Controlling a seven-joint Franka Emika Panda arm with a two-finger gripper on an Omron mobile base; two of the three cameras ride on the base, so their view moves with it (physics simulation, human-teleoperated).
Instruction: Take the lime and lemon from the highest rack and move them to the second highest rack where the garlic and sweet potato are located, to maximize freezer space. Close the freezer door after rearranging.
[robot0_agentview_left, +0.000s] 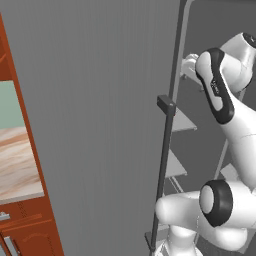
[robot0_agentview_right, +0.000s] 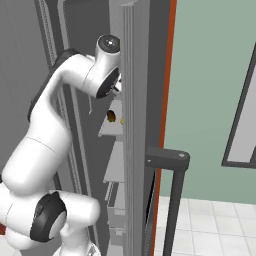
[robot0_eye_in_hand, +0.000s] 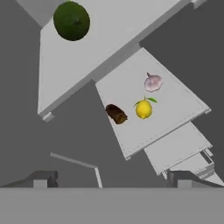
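A white robot arm reaches into an open freezer. In the hand view, the gripper (robot0_eye_in_hand: 111, 179) looks down over the shelves with its two dark fingertips (robot0_eye_in_hand: 41, 178) spread wide apart and nothing between them.

The lime (robot0_eye_in_hand: 71, 21), a dark green ball, sits on the highest rack (robot0_eye_in_hand: 87, 57), close to that shelf's back corner and well away from its front edge. Below it, the second highest rack (robot0_eye_in_hand: 175, 105) carries three things. The lemon (robot0_eye_in_hand: 144, 109), yellow with a small green leaf, lies near the middle of this shelf. The garlic (robot0_eye_in_hand: 153, 82), pale pinkish white, rests just beside the lemon, farther from the shelf's front edge. The sweet potato (robot0_eye_in_hand: 116, 113), dark brown, lies near the lemon on its other side, close to the side edge of the shelf. The three do not touch. More pale shelves step down beneath.

In the left base view, the freezer door (robot0_agentview_left: 100, 125) stands open, a broad brushed-grey panel with a long dark handle (robot0_agentview_left: 165, 165) along its edge, next to a reddish-brown cabinet (robot0_agentview_left: 35, 200).
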